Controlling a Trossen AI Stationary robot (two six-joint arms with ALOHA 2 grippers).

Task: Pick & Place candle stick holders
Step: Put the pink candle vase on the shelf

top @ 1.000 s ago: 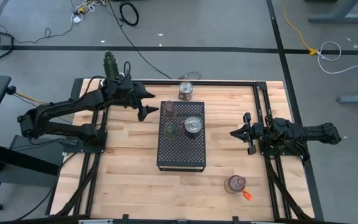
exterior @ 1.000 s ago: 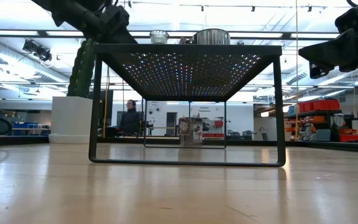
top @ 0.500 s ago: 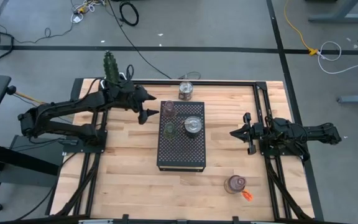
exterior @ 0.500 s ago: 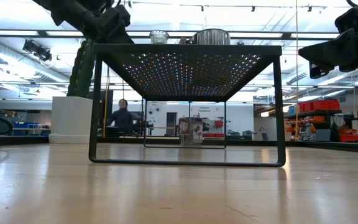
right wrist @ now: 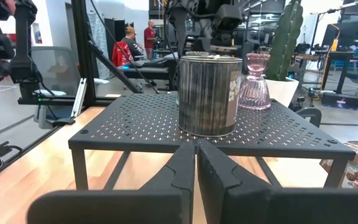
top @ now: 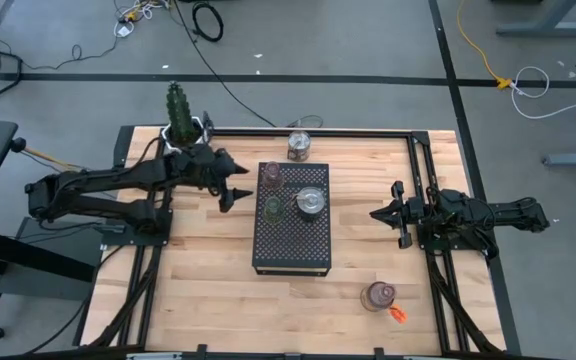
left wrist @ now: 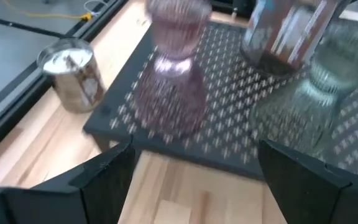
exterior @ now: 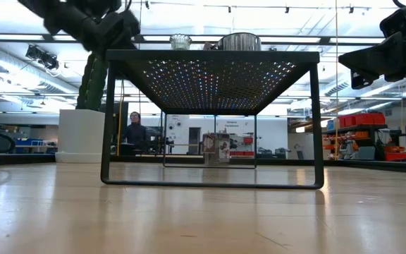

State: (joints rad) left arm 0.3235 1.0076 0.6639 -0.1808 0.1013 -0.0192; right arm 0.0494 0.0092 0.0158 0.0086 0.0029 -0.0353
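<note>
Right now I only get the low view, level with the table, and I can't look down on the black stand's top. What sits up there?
Observer: Two candle stick holders and a tin can on the black stand: a pink holder, a green holder and a silvery can.
Operator: Is the arm at the upper left holding one?
Observer: No. The left gripper hangs open and empty beside the stand, near the pink holder.
Operator: Any more on the table?
Observer: One holder and one can. A second silvery can stands beyond the stand, and a tagged pink holder stands near the front, on the side where the right gripper waits shut.
</note>
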